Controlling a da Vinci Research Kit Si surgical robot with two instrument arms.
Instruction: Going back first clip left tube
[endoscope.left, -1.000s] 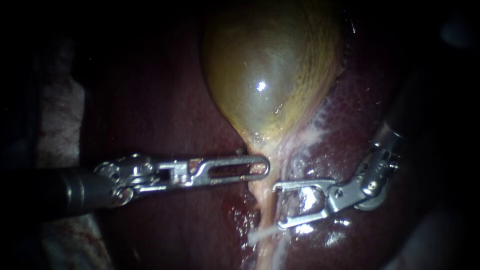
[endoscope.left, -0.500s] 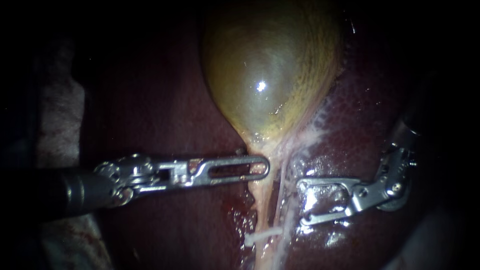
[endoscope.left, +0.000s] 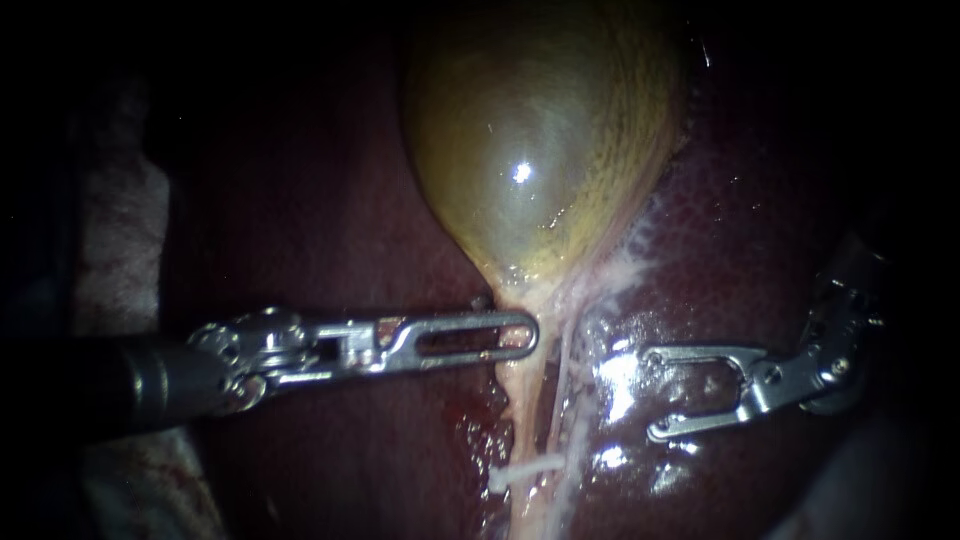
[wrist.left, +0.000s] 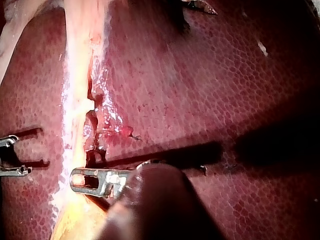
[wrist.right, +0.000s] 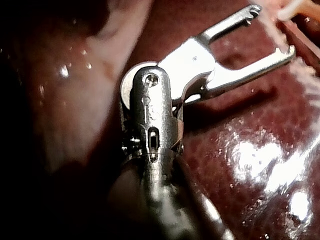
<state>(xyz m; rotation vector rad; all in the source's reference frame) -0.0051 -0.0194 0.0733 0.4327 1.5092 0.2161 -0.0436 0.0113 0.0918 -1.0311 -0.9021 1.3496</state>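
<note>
The yellow-green gallbladder narrows downward into a pale left tube, with a thinner tube beside it on the right. A white clip sits across the left tube low in the endoscope view. My left instrument reaches in level, its slotted jaws lying together across the gallbladder's neck; the left wrist view shows them at the same pale strand. My right instrument lies over the liver to the right of the tubes with jaws open and empty.
Dark red liver surrounds the gallbladder. Wet, shiny patches lie between the tubes and my right instrument. Pale tissue shows at the far left edge.
My right instrument has drawn back to the right, away from the tubes, with its jaws still open. The clip stays on the left tube. My left instrument has not moved.
</note>
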